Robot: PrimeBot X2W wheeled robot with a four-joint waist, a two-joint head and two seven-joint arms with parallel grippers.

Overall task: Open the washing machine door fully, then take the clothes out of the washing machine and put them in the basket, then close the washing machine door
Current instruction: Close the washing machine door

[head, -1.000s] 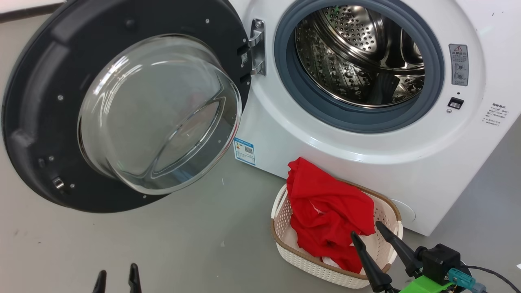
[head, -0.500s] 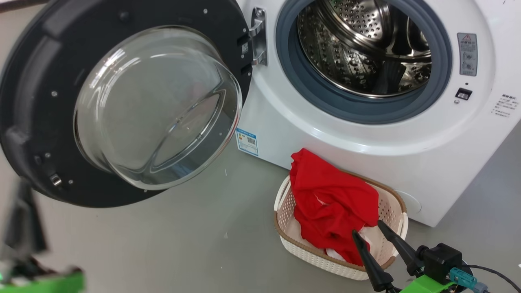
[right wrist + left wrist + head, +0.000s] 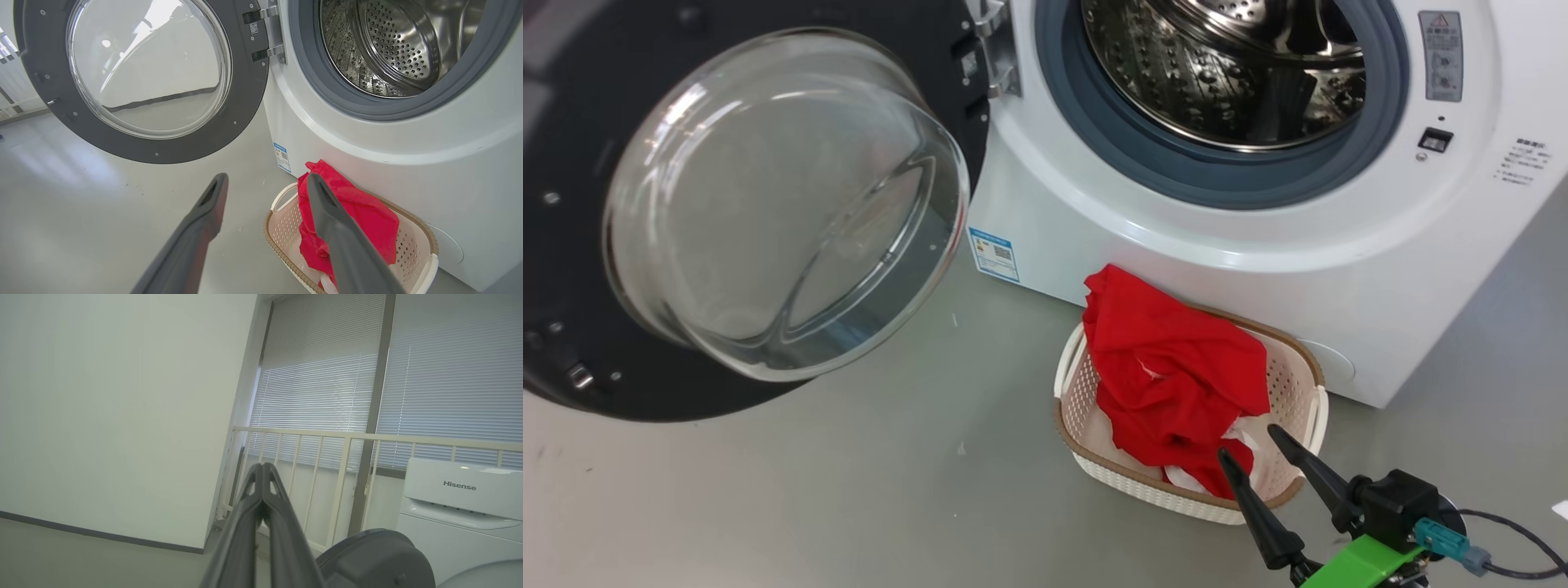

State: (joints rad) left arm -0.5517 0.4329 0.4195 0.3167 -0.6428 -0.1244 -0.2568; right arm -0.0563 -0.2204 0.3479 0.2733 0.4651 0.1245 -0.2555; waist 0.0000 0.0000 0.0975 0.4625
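Closing remains: washing machine door (image 3: 784, 204) stands wide, clothes (image 3: 1168, 359) lie in basket (image 3: 1086, 392) beside washing machine (image 3: 1176, 253); left claw (image 3: 261, 470) pinched together, right claw (image 3: 1250, 443) apart, empty. Recommend pushing the black rim squarely until latched

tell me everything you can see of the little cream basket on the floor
The small cream-white perforated plastic basket is a rounded rectangle with a brown woven-look rim and pale side handles. It stands upright on the grey floor, close before the white front-loading washing machine. Bright red fabric clothes with white parts lie heaped in it, rising above its rim.
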